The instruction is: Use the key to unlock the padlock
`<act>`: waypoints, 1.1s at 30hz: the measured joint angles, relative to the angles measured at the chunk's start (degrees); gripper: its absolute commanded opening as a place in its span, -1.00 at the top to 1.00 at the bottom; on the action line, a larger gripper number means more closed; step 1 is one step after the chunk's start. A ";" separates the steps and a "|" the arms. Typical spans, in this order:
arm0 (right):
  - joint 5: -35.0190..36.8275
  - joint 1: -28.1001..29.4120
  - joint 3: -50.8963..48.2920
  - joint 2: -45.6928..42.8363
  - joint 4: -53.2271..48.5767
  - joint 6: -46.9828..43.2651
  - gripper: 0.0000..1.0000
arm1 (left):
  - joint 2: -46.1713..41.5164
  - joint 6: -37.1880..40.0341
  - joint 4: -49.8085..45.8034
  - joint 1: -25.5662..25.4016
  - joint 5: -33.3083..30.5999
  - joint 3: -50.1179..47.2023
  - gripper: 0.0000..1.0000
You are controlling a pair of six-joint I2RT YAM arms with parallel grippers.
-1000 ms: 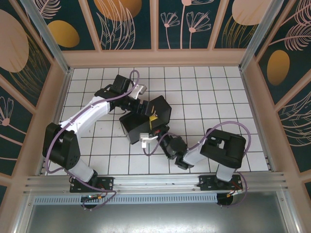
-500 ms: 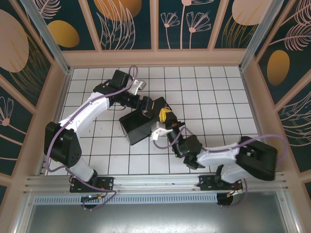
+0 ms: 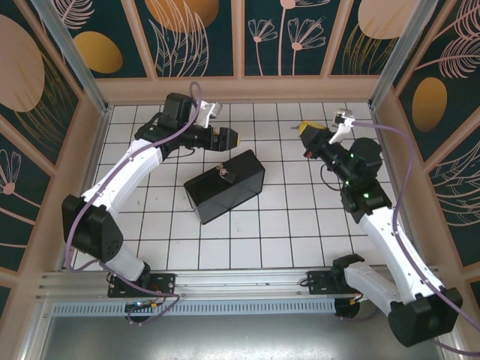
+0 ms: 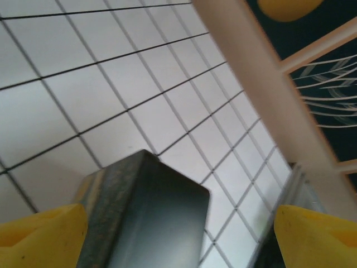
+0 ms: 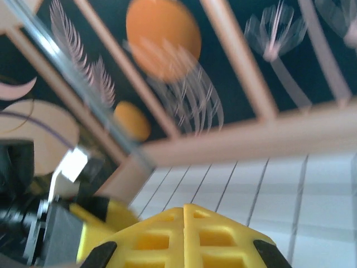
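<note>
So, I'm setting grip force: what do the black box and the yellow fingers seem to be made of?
Black box: probably coated metal, possibly hard plastic; its dark face carries a soft sheen and its side looks mottled grey. Yellow fingers: matte moulded or printed plastic, judging by the square recesses set in a grid.

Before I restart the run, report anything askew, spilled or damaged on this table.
The black box sits mid-table, turned at an angle to the tile grid rather than square with it. A small silvery item, probably the padlock, lies on top of the box. Nothing looks spilled or broken.
</note>
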 measured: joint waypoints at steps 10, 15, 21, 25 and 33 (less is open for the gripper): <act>-24.63 -2.05 -6.93 0.50 0.63 17.90 1.00 | -4.68 -6.32 9.49 -4.83 9.20 -6.45 -0.46; -26.27 -2.03 -10.23 0.22 5.68 23.45 1.00 | -5.81 -13.51 15.78 -6.82 11.96 -14.12 -0.20; -23.80 -0.55 -13.53 0.37 7.63 29.62 1.00 | -6.03 -24.00 27.06 -9.68 13.03 -19.85 -0.17; -20.83 1.55 -14.14 0.37 9.18 33.38 1.00 | -6.27 -27.87 32.44 -11.23 13.03 -20.90 -0.13; -16.41 5.51 -15.50 1.42 10.91 37.75 1.00 | -6.71 -30.60 35.93 -12.50 12.46 -22.47 -0.03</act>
